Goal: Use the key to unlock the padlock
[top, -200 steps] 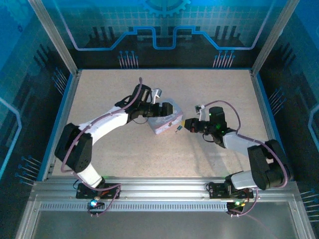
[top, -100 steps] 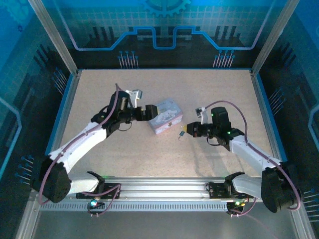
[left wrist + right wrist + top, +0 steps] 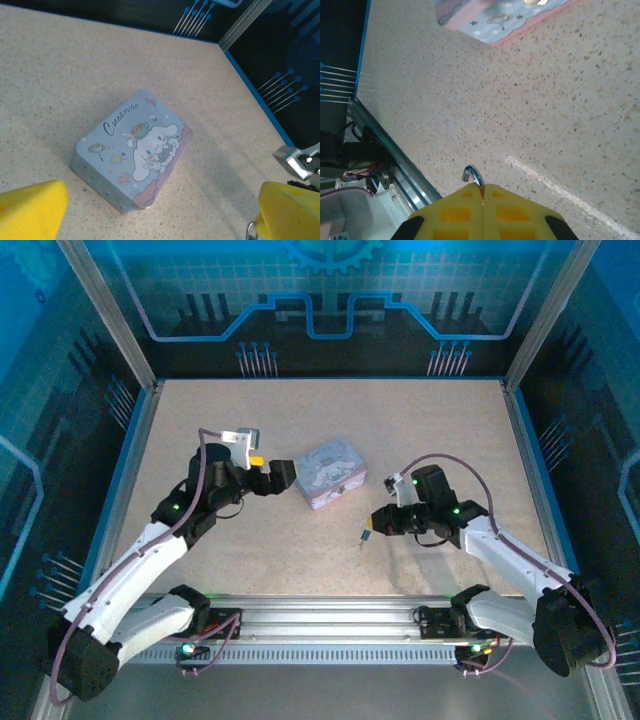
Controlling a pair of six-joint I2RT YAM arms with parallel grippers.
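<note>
While left jaws gape near tin box [image 3: 132, 150], right jaws clamp padlock [image 3: 475, 173], shackle beyond tips.

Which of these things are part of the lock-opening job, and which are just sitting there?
Part of the job:
- padlock, its silvery shackle poking out of the shut right gripper
- left gripper, open

Just lying about:
- cartoon tin box, lid shut, resting on the table
</note>
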